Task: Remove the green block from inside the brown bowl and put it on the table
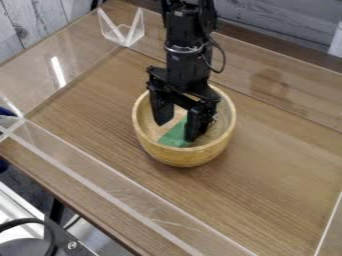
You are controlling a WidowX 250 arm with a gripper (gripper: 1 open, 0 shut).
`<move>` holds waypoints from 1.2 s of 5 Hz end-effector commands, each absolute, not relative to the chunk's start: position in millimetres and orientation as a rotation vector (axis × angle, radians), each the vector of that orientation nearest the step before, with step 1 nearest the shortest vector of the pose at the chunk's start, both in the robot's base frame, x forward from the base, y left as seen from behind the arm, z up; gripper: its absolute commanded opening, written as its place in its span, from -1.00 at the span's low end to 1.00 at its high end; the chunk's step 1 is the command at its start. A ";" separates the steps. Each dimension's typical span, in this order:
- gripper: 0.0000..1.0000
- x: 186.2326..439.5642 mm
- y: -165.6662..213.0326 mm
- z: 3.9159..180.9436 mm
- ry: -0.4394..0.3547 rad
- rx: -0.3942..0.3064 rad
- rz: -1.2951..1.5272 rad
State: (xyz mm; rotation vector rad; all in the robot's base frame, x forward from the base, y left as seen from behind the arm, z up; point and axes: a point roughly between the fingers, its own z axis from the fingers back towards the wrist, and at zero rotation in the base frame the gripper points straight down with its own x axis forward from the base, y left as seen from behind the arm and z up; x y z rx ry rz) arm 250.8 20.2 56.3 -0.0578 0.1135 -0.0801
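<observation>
The brown bowl [185, 146] sits on the table [107, 115] near its middle. Inside it lies the green block [175, 133], tilted against the inner wall and partly hidden by the fingers. My black gripper [181, 122] points straight down into the bowl. It is open, with one finger [159, 108] left of the block and the other at its right. The block rests in the bowl between them and does not look lifted.
Low clear acrylic walls [80, 165] border the table on all sides. A clear acrylic corner piece [124, 27] stands at the back left. Bare wood surface lies to the left, right and front of the bowl.
</observation>
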 end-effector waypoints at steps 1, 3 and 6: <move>-1.00 261.1 23.4 67.5 0.053 -0.050 -0.072; -1.00 262.3 22.0 76.2 0.036 -0.049 -0.068; -1.00 273.0 0.0 132.0 -0.063 -0.062 -0.094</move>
